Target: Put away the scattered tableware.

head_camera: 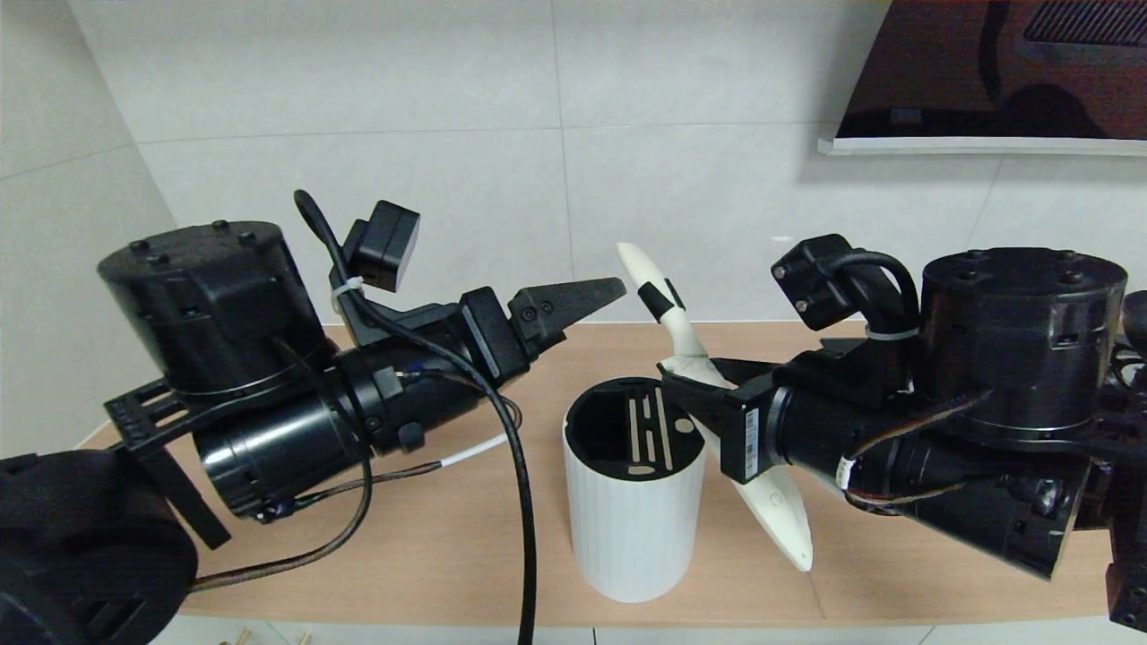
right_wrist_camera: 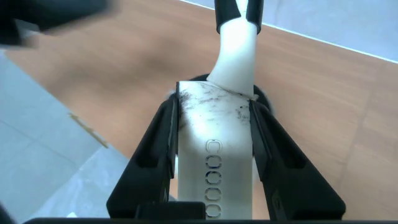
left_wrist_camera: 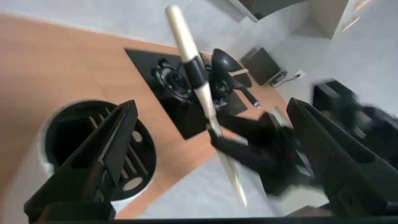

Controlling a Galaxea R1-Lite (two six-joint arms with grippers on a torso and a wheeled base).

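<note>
Knife (head_camera: 778,512) midsection hidden inside right gripper (head_camera: 694,390).

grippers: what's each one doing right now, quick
Left gripper: open, empty.
Right gripper: shut on the white knife.

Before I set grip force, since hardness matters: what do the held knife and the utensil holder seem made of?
Knife in the right gripper: matte off-white throughout, black band on the handle, dark scuffs on the blade; probably plastic or ceramic, not bare metal.
Utensil holder: white ribbed wall, matte black slotted insert; likely moulded plastic.
</note>
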